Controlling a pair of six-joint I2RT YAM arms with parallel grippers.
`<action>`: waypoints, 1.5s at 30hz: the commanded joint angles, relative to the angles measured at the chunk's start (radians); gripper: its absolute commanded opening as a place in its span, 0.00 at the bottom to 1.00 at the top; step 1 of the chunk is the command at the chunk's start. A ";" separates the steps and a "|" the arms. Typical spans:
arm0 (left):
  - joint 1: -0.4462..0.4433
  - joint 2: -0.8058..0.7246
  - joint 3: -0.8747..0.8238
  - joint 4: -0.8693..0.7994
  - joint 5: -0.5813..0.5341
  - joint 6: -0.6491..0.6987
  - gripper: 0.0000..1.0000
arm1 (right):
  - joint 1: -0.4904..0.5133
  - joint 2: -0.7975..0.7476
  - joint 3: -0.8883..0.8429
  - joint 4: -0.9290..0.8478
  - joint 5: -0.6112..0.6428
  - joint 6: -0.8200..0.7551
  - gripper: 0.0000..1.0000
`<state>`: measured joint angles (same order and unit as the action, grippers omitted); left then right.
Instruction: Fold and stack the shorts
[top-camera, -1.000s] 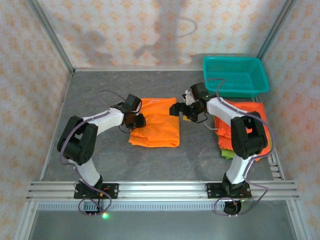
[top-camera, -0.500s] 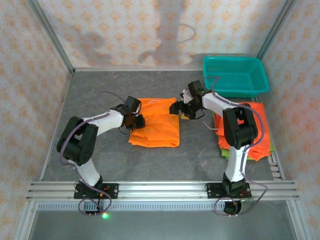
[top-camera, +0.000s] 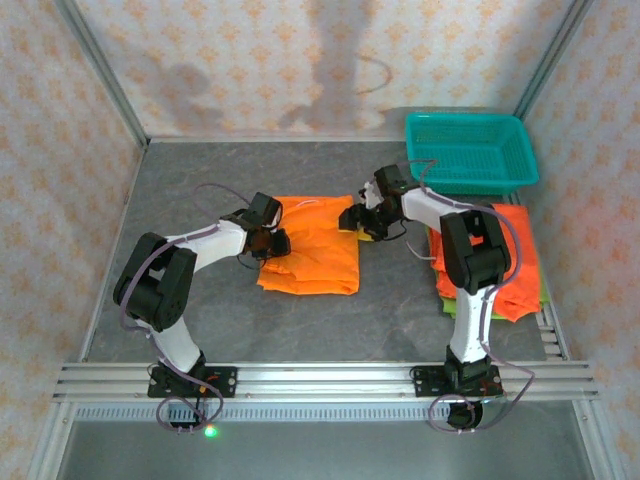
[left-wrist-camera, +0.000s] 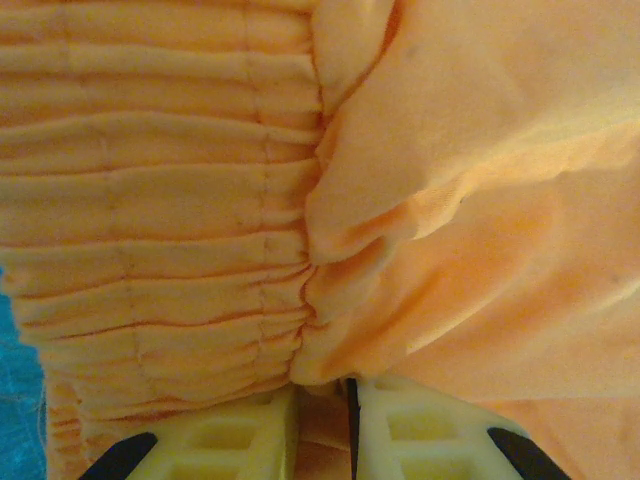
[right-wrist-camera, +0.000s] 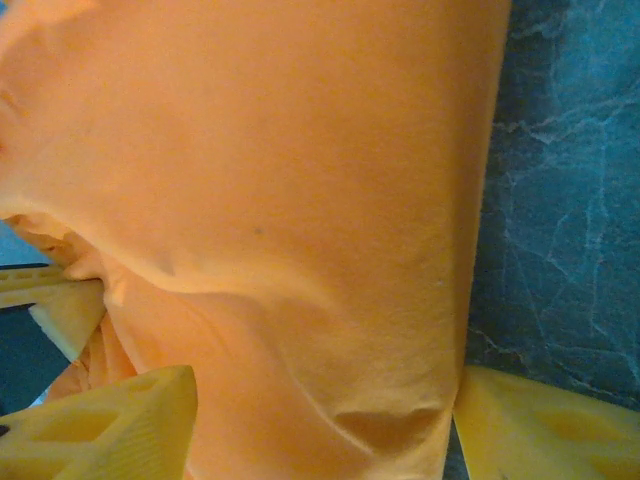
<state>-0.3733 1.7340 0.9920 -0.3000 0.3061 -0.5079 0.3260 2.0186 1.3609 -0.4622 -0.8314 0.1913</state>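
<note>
**Operator 1:** Left gripper (top-camera: 273, 242), status?

**Operator 2:** I read its jaws nearly together, pinching a fold of the bright orange cloth shorts (top-camera: 312, 250) just beside the gathered elastic waistband (left-wrist-camera: 160, 200). That garment lies flat at the middle of the grey marbled table (top-camera: 200, 180).

**Operator 1:** Right gripper (top-camera: 358, 222)?

**Operator 2:** I see its yellow fingers (right-wrist-camera: 100, 425) standing wide apart, astride the garment's opposite edge, with cloth between them.

**Operator 1:** Remaining items?

**Operator 2:** I log a stack of folded shorts (top-camera: 522, 255) on the table's right side. It is orange on top, with a lime green pair (top-camera: 452, 306) showing at its bottom edge. The teal plastic basket (top-camera: 470, 150) sits just behind the stack, in the far right corner.
</note>
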 joint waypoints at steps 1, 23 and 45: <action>-0.004 0.023 -0.042 -0.052 -0.033 -0.013 0.21 | -0.004 0.018 -0.015 0.023 -0.011 0.015 0.66; -0.003 0.012 -0.061 0.004 0.005 -0.021 0.20 | 0.023 0.028 -0.056 0.142 -0.050 0.090 0.20; -0.004 -0.535 -0.179 0.079 0.039 0.013 0.87 | 0.056 -0.064 -0.006 -0.081 0.196 -0.059 0.00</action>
<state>-0.3733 1.2659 0.8371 -0.2203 0.3412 -0.5125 0.3771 1.9995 1.3209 -0.4576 -0.6979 0.1856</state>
